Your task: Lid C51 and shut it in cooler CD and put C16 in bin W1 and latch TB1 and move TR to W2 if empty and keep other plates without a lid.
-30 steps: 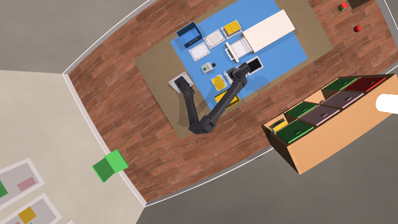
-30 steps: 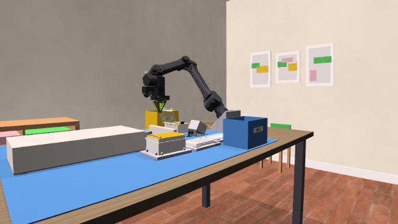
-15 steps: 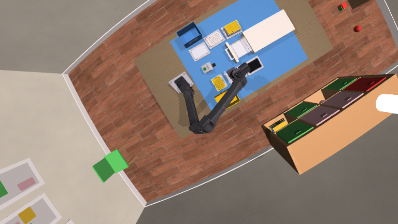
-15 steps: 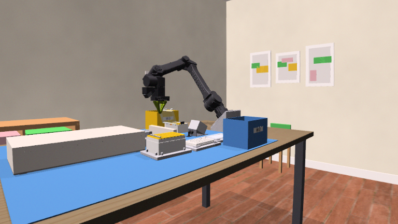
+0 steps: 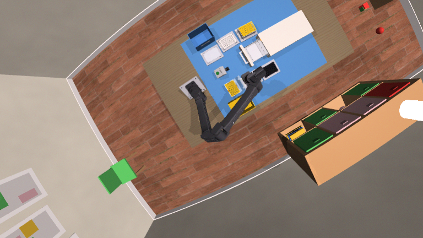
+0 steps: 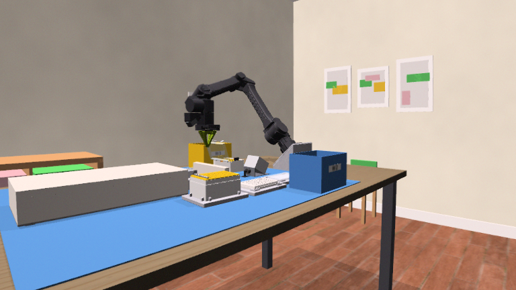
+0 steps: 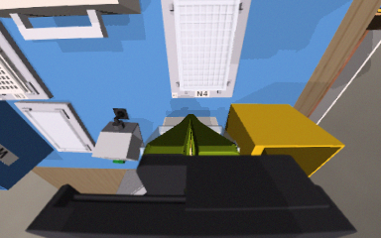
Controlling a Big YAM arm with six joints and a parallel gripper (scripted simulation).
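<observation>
My gripper [image 6: 207,143] is shut and empty. It points straight down over the near end of nest N4, beside the tip box TB1 [image 5: 232,87]; I cannot tell if it touches the box. In the wrist view the fingers [image 7: 190,134] hide most of TB1. The green key DONE [image 5: 218,73] is on one side of TB1 and the yellow bin W1 [image 5: 245,109] on the other. A white well plate [image 5: 227,41] sits in its nest without a lid. The lid [image 5: 212,55] lies in the lid park. A plate [image 5: 269,68] in the nest marked N4 [image 7: 205,47] looks black from above.
The cooler CD [image 5: 285,32] has its drawer [image 5: 253,53] pulled open and empty. The tip rack TR [image 5: 247,29] holds yellow tips. The blue bin W2 [image 5: 201,37] stands at the mat's far corner. The arm's base [image 5: 192,87] is beside the mat.
</observation>
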